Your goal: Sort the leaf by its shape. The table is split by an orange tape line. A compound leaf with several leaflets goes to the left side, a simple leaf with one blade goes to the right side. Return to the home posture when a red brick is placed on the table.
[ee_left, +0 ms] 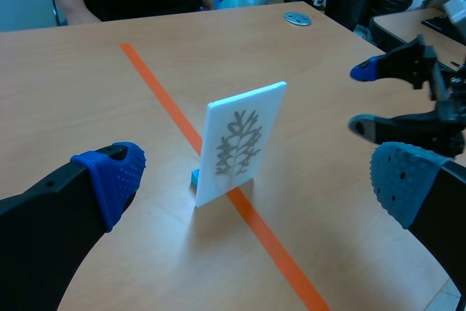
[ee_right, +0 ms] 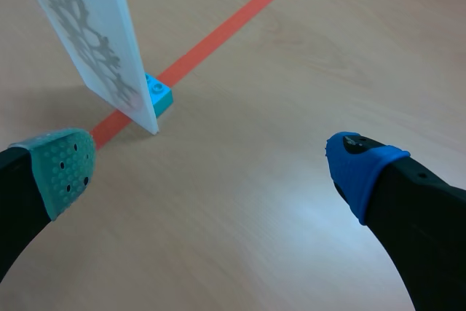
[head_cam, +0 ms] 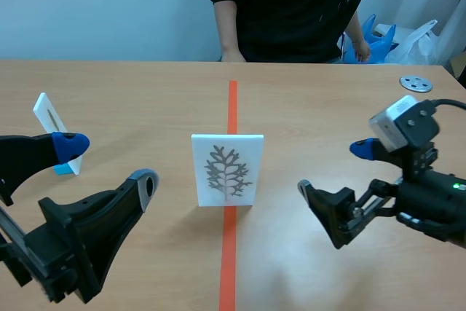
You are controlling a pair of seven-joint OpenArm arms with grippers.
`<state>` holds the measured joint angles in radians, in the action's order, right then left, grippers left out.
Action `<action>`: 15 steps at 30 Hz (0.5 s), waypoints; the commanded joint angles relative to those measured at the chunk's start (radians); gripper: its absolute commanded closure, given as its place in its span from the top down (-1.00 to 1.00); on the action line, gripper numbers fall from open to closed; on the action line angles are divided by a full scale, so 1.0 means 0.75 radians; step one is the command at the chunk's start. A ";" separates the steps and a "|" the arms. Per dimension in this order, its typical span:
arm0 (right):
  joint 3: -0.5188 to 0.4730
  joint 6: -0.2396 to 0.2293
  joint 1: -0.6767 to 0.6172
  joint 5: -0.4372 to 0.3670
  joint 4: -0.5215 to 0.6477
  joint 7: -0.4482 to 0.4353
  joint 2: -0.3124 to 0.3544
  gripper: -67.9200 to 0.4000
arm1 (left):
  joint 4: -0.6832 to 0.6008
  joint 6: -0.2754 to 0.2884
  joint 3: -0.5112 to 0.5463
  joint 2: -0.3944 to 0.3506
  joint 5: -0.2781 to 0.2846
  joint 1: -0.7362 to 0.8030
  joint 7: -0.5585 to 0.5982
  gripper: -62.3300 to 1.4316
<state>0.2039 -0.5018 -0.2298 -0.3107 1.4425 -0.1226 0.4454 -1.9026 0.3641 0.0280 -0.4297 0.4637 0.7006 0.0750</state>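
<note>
White card (head_cam: 227, 169): stands upright at the middle of the table, straddling the tape line, its printed face toward the robot.
Leaf (head_cam: 227, 171): grey print on the card, one central stem with many side leaflets, so a compound shape.
Line (head_cam: 232, 103): orange tape running from the robot's side toward the person, passing under the card.
Base (ee_right: 159, 96): small blue block behind the card's foot, touching it, just beside the line.
Left claw (head_cam: 108, 164): released and empty, fingers wide apart, low over the left half of the table; in its wrist view the card stands ahead of it, between the two blue pads (ee_left: 109, 176) but well clear of both.
Right claw (head_cam: 333, 169): released and empty, hanging over the right half, apart from the card; in its wrist view the card is ahead and off to the side of the green-padded finger.
Second card (head_cam: 51, 123): white, upright and turned at an angle, far on the left side on its own blue foot, partly behind the left claw's upper finger.
Disc (head_cam: 416, 84): round metal piece with holes, lying near the far right edge.
Person (head_cam: 291, 5): in a dark top, seated across the table, one hand at the far edge.
</note>
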 commanded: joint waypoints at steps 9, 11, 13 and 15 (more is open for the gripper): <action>0.243 0.012 0.272 0.148 -0.253 -0.091 -0.167 1.00 | -0.008 0.003 0.008 0.003 0.006 -0.004 0.014 1.00; 0.287 0.034 0.317 0.174 -0.306 -0.102 -0.205 1.00 | -0.008 0.003 0.008 0.003 0.006 -0.004 0.014 1.00; 0.328 0.055 0.360 0.203 -0.359 -0.119 -0.243 1.00 | -0.008 0.003 0.008 0.003 0.006 -0.004 0.014 1.00; 0.362 0.067 0.398 0.223 -0.407 -0.121 -0.280 1.00 | -0.008 0.003 0.008 0.003 0.006 -0.004 0.014 1.00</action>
<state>0.4793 -0.4522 0.0479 -0.1383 1.1221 -0.1982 0.2390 -1.9026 0.3641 0.0280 -0.4297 0.4614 0.7006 0.0750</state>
